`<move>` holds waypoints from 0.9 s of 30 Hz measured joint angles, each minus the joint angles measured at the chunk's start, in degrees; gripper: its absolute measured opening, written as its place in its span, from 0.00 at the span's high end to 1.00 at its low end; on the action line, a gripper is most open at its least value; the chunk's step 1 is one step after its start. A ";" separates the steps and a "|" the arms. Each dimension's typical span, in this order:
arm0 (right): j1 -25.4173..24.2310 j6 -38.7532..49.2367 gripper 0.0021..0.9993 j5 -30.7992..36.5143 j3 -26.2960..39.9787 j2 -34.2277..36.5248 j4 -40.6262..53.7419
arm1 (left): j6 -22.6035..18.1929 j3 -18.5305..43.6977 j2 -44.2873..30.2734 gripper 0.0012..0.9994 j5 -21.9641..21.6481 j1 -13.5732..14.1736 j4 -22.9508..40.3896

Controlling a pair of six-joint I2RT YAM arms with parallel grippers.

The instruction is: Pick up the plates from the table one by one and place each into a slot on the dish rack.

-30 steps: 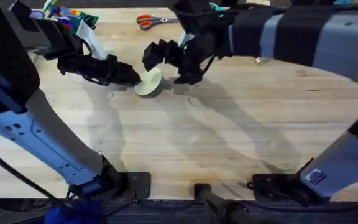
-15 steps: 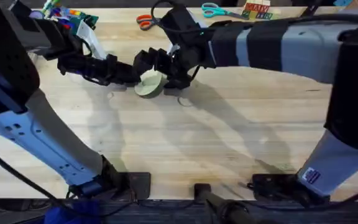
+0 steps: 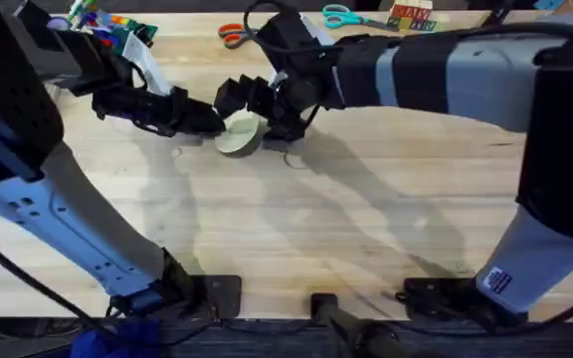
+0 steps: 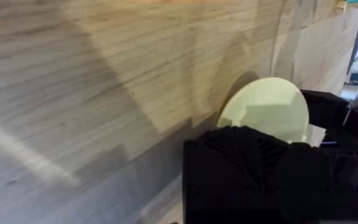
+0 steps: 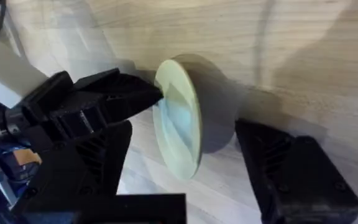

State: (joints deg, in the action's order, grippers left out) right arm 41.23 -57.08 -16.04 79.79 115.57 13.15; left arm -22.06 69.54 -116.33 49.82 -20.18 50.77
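Barely shifted, both claws flank tilted cream plate [image 3: 239, 133]; letters on blocks at the far edge.

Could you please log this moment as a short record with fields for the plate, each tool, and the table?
plate: pale yellow-cream plate, tilted up on edge on the table
left tool: left tool, shut on the plate's rim
right tool: right tool, open, its fingers straddling the plate, one on each side
table: light wood table
other items: scissors near the far edge
hand-over status: the plate sits between both tools; only the left grips it
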 joint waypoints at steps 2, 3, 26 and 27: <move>0.00 -0.11 0.01 0.18 0.00 0.00 -0.01 | 0.00 0.00 -0.01 0.96 0.00 0.00 -0.01; 0.00 -0.15 0.01 0.31 0.00 0.00 -0.02 | 0.00 0.00 0.02 0.96 0.00 0.00 -0.01; 0.02 -1.22 0.62 1.88 0.00 0.00 -0.02 | 0.00 0.00 -0.01 0.96 0.00 0.00 -0.01; 0.02 -1.23 0.63 1.86 0.00 0.00 -0.02 | 0.00 0.00 0.00 0.96 0.00 0.00 -0.02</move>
State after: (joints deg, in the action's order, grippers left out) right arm 41.25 -58.31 -14.17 79.79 115.57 13.13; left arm -22.06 69.54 -116.33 49.82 -20.18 50.74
